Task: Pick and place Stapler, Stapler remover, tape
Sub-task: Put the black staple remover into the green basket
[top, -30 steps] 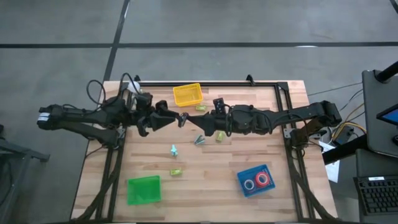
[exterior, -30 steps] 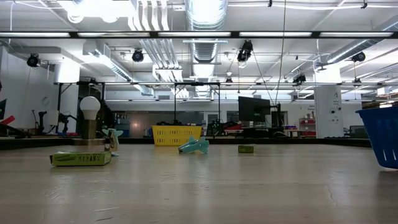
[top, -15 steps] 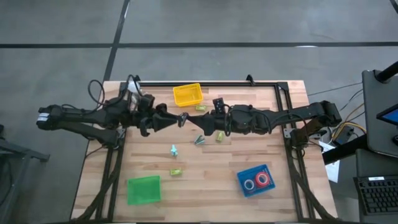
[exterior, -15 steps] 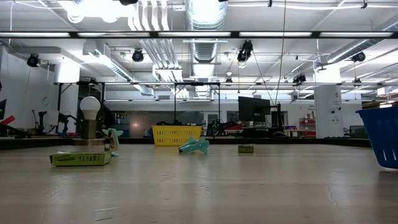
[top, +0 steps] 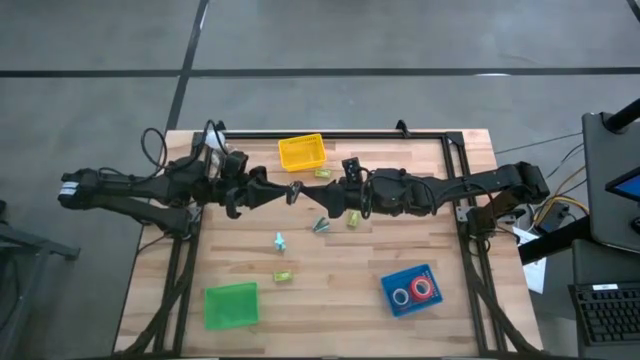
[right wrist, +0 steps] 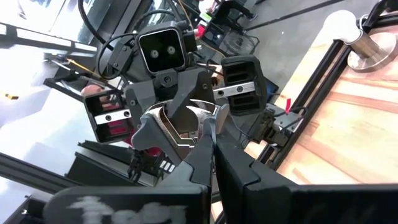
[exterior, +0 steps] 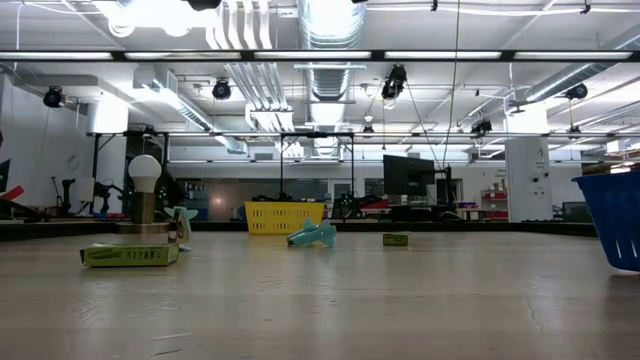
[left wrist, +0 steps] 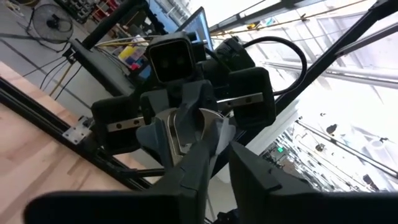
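Note:
A staple remover (left wrist: 186,123) with silver claws and pale blue-grey grips hangs in the air between both grippers, above the table's far middle (top: 294,190). My left gripper (top: 288,192) comes from the table's left and my right gripper (top: 318,204) from the right; they face each other tip to tip. Each wrist view shows the other gripper head-on behind the remover (right wrist: 186,124). One red and one white tape roll (top: 412,292) lie in the blue bin (top: 392,280). Lime staplers (top: 283,275) (top: 354,218) and teal removers (top: 278,240) (top: 320,225) lie on the table. My left gripper is closing on the staple remover at its silver claw part (left wrist: 198,127), not yet pinching it, coming level from the table's left. The remover is lifted clear of the table. My right gripper pinches the same remover at its silver edge (right wrist: 204,127), coming level from the table's right. How far back it reaches does not show.
A yellow basket (top: 302,152) stands at the far edge, with a lime item (top: 322,173) beside it. A green bin (top: 231,305) sits near left. A light bulb on a stand (exterior: 145,190) is at the far left. A black frame rail (top: 340,134) runs along the far edge.

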Tool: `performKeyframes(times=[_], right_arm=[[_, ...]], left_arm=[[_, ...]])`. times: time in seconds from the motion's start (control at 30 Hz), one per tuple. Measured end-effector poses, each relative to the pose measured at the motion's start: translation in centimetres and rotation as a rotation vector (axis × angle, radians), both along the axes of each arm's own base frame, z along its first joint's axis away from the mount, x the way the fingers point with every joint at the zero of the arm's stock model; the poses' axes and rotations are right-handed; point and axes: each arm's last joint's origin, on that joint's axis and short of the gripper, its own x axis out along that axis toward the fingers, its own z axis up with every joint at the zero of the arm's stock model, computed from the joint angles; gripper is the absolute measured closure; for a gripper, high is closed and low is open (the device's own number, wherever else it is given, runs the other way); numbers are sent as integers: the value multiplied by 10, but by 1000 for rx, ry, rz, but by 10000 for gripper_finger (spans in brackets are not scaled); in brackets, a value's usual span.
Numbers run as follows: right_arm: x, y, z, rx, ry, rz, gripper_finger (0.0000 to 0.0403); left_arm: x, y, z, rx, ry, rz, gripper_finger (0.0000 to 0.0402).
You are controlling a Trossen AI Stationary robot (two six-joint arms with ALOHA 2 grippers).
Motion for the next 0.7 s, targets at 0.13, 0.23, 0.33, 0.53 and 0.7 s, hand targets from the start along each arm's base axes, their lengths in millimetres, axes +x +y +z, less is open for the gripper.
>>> performKeyframes(times=[0.13, 0.23, 0.33, 0.53, 0.7], right_arm=[[0, 0, 0, 1, 5, 10, 394], [0, 1, -1, 10, 6, 20, 394], [0, 1, -1, 11, 10, 22, 394], [0, 1, -1, 9, 12, 24, 394], [0, 0, -1, -2, 18, 29, 393]], left_arm=[[0, 0, 0, -10, 1, 9, 380], [0, 0, 0, -10, 0, 9, 395], [0, 0, 0, -11, 0, 9, 391], [0, 0, 0, -37, 2, -8, 397], [-3, 0, 1, -32, 4, -33, 398]])
